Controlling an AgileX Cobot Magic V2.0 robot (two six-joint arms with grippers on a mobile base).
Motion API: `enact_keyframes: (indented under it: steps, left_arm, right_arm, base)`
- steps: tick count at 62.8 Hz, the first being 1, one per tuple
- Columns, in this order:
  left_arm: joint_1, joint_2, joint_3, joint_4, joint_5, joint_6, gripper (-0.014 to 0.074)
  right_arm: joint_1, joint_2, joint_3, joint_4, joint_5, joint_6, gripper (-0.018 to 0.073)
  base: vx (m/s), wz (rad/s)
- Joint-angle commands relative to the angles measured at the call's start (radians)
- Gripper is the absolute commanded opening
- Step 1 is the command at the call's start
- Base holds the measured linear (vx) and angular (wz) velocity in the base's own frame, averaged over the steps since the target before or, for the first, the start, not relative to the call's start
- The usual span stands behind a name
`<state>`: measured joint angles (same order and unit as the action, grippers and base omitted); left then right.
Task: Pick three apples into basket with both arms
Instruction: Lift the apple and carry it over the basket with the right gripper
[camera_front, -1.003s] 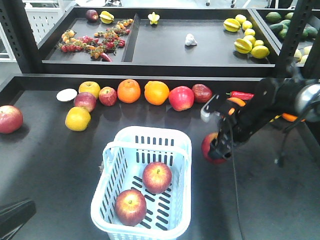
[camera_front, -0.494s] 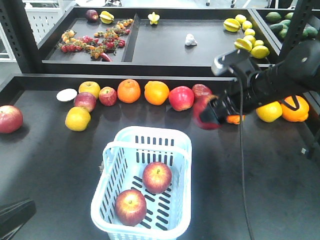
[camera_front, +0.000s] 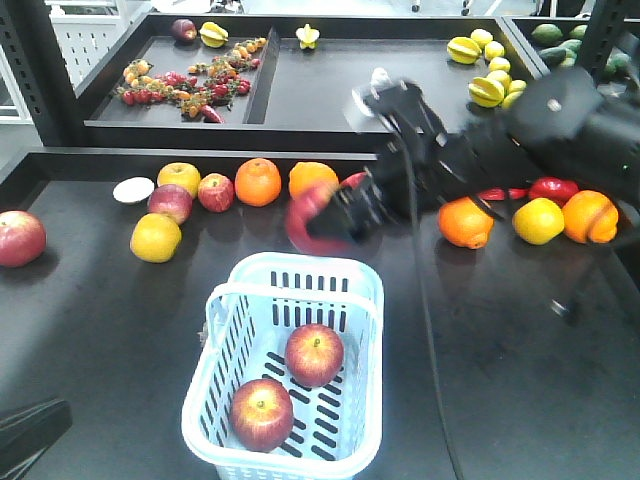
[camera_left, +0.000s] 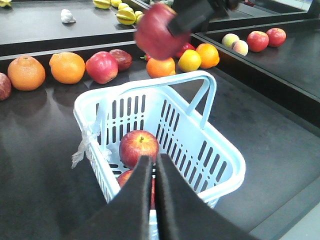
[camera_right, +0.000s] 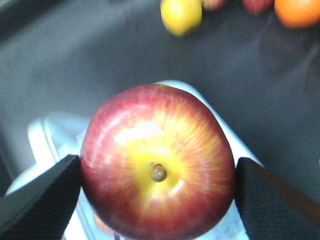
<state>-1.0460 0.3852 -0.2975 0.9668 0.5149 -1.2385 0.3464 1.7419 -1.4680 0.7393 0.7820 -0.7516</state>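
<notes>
The pale blue basket (camera_front: 368, 300) stands at the front middle of the table and holds two apples (camera_front: 314, 354) (camera_front: 262, 413). The third apple (camera_front: 310, 222) hangs just above the basket's far rim, with my right gripper (camera_front: 328, 226) shut on it. In the right wrist view this apple (camera_right: 157, 150) fills the space between both pads of the right gripper (camera_right: 157, 192), stem side up, with the basket (camera_right: 45, 130) beneath. My left gripper (camera_left: 154, 161) is shut and empty, hovering to the left of the basket, in its wrist view partly hiding one apple (camera_left: 125, 178) beside the other (camera_left: 139, 146).
A row of loose fruit lies behind the basket: an orange (camera_front: 258, 181), small apples (camera_front: 215, 191), a yellow fruit (camera_front: 155, 237), a white disc (camera_front: 133, 189). One red apple (camera_front: 20, 238) sits far left. An orange (camera_front: 466, 222) and lemon (camera_front: 539, 220) lie right. A raised shelf (camera_front: 300, 130) runs behind.
My right arm lifted the apple from the table right of the basket and swung it left, up to the basket's far rim. The basket and its two apples stayed put.
</notes>
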Motion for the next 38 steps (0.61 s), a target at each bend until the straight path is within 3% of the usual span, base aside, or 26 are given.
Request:
enact_keyframes:
  steps: [1,9,17,38]
  left_arm:
    - [-0.003,0.009,-0.028,0.026,-0.033,-0.009,-0.0006]
    - [-0.003,0.009,-0.028,0.026,-0.033,-0.009,-0.0006]
    - [-0.003,0.009,-0.028,0.026,-0.033,-0.009,-0.0006]
    - [-0.003,0.009,-0.028,0.026,-0.033,-0.009,-0.0006]
  right_arm:
    - [0.004,-0.002,-0.11,0.043,-0.03,0.082,0.0225]
    - [0.004,0.064,-0.188,0.026,0.057,0.162,0.0226]
    - [0.015,0.113,-0.228,-0.035,0.138,0.177,0.0229]
    - [0.014,0.155,-0.228,-0.128,0.144,0.346,0.0308]
  base:
    - [0.0,0.0]
    - [0.0,0.0]
    - [0.0,0.0]
    - [0.0,0.0]
